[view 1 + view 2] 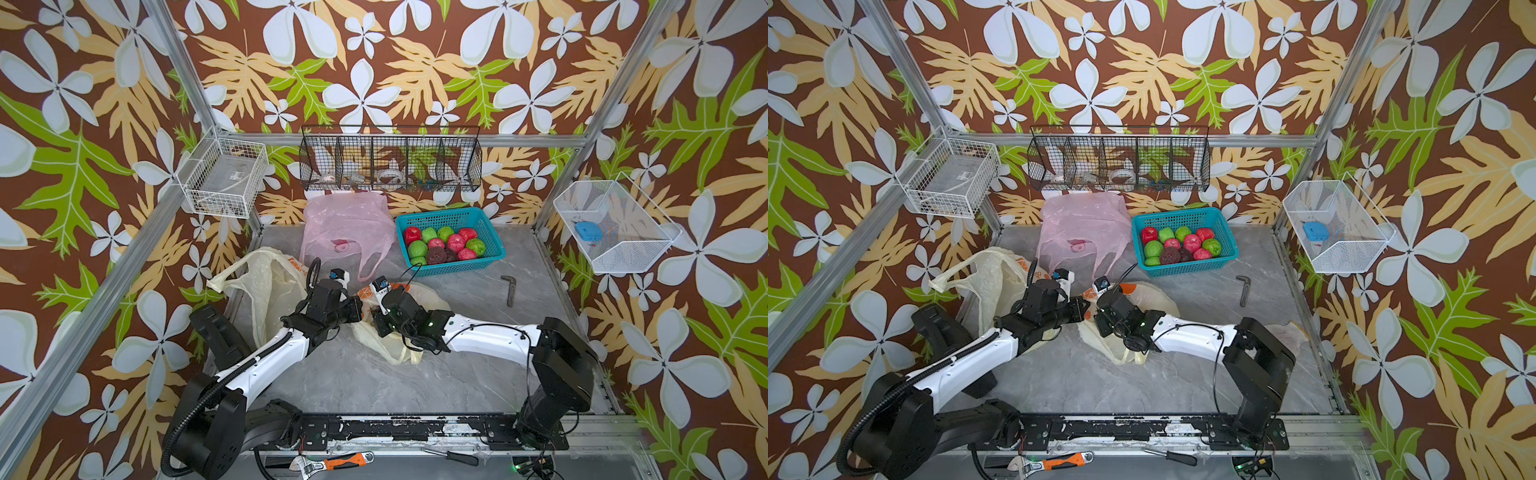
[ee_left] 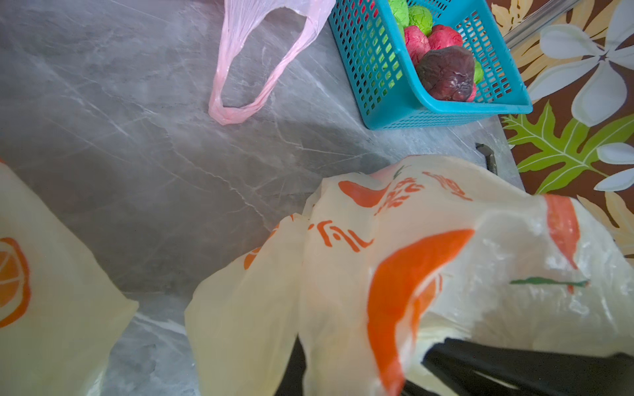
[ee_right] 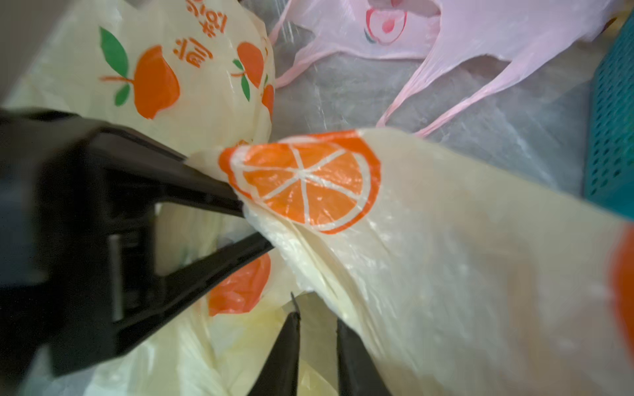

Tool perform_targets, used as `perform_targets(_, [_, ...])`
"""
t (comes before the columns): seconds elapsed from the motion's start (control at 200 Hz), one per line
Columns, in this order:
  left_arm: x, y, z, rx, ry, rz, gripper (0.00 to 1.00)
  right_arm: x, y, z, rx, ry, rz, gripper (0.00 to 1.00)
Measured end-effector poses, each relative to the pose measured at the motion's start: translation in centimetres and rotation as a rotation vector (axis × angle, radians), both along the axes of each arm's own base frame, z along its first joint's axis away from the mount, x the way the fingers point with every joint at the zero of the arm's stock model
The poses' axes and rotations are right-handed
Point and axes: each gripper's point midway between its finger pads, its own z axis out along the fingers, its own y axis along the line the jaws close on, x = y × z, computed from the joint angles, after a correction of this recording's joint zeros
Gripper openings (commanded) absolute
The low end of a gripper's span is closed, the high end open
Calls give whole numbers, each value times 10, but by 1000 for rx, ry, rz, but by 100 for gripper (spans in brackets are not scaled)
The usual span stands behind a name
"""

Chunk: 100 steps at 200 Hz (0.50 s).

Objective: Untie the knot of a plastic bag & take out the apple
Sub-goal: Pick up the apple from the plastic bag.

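Currently you have on the bench:
- left gripper [image 3: 255,228]: jaws pinched together on a fold of the cream bag [image 3: 446,240], right at its orange-slice print
- right gripper [image 3: 315,317]: fingers nearly together with a thin gap, just beside the left gripper; you cannot tell whether plastic is caught between them
- cream bag: orange-printed, lying mid-table [image 1: 353,382] between both grippers, in front of the teal basket [image 1: 461,266]
- teal basket: holds red, green and dark fruit [image 1: 455,243]
- second cream bag [image 1: 257,282]: at your left table edge
- pink bag [image 1: 345,224]: at the back, beside the basket
- hex key [image 1: 510,289]: alone, right of the cream bag
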Motion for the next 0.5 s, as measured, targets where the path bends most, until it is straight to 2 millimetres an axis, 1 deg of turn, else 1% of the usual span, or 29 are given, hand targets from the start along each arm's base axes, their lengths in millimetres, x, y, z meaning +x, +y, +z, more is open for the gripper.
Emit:
perform_targets(0.075, [-2, -3, -1, -9, 8, -18, 0, 21, -19, -18, -23, 33, -64, 25])
perform_targets(0.12, [-3, -5, -3, -11, 15, -33, 0, 31, -30, -24, -32, 37, -97, 28])
perform_targets(0.155, [-5, -7, -5, -13, 23, -47, 0, 36, -35, -26, -35, 34, -113, 31])
perform_targets(0.315, [-10, -19, -23, -17, 109, -117, 0, 40, -32, -27, -33, -12, -75, 40])
perform_targets(0.395, [-8, -26, -25, -29, 134, -145, 0, 44, -33, -28, -51, -39, -70, 48])
perform_targets(0.5, [-7, -31, -25, -26, 149, -175, 0, 51, -35, -24, -78, -93, -67, 58])
